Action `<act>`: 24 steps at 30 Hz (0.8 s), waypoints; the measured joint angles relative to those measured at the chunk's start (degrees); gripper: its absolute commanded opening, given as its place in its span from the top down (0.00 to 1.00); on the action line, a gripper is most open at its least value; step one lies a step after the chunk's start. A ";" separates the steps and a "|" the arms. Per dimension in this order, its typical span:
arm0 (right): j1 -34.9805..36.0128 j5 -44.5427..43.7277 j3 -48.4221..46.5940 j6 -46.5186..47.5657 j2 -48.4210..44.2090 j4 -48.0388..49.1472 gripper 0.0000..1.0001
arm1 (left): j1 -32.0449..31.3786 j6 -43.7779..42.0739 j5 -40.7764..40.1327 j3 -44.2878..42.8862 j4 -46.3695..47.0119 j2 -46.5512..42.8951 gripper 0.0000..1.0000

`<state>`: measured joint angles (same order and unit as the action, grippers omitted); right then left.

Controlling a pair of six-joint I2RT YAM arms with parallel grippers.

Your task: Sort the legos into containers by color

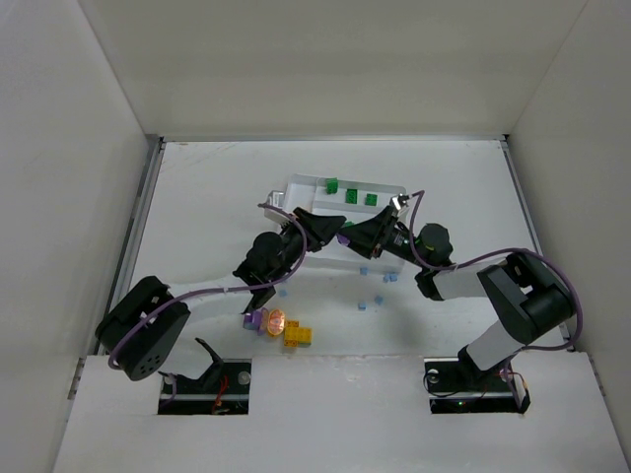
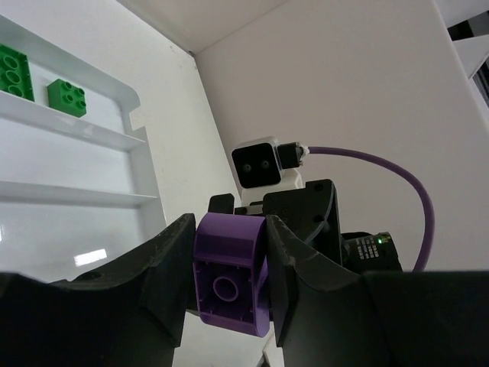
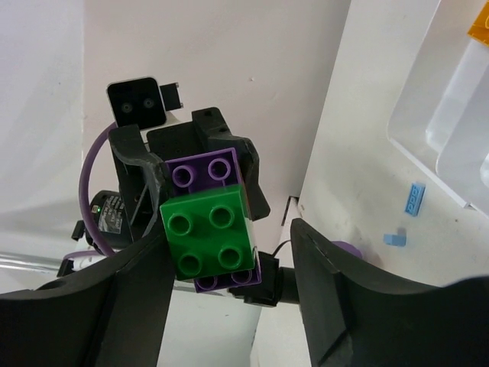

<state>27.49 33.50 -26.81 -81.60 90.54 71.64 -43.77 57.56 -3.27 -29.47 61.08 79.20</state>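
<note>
Pinching the purple lego (image 2: 229,287) in my left claw (image 2: 231,233), I held it over the near part of the white tray (image 1: 296,186). A green lego (image 3: 208,233) sat stuck on it, between the spread fingers of my right claw (image 3: 229,248).

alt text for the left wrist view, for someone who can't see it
The left gripper is shut on a purple brick, its hollow underside facing the camera. Behind it sits the other arm's white wrist camera with a purple cable. At upper left, a white divided tray holds two green bricks in one compartment.
</note>
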 measured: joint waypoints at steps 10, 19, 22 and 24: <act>-0.48 0.81 0.66 0.13 -0.92 0.57 0.35 | 1.25 0.13 0.17 1.95 -0.48 -0.63 0.81; -0.79 1.03 0.68 0.66 -0.90 1.03 0.62 | 1.22 0.46 0.68 2.12 -0.61 -2.14 0.81; -0.83 1.09 0.68 0.85 -0.90 1.18 0.66 | 1.29 0.61 0.87 2.14 -0.94 -2.32 0.81; -0.96 1.42 0.76 0.87 -0.87 1.22 0.68 | 1.55 0.59 1.18 2.40 -1.18 -2.73 0.81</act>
<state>26.52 34.92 -26.04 -80.73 89.67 72.86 -42.22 58.15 -2.09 -27.07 59.90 76.47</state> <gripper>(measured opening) 0.434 0.359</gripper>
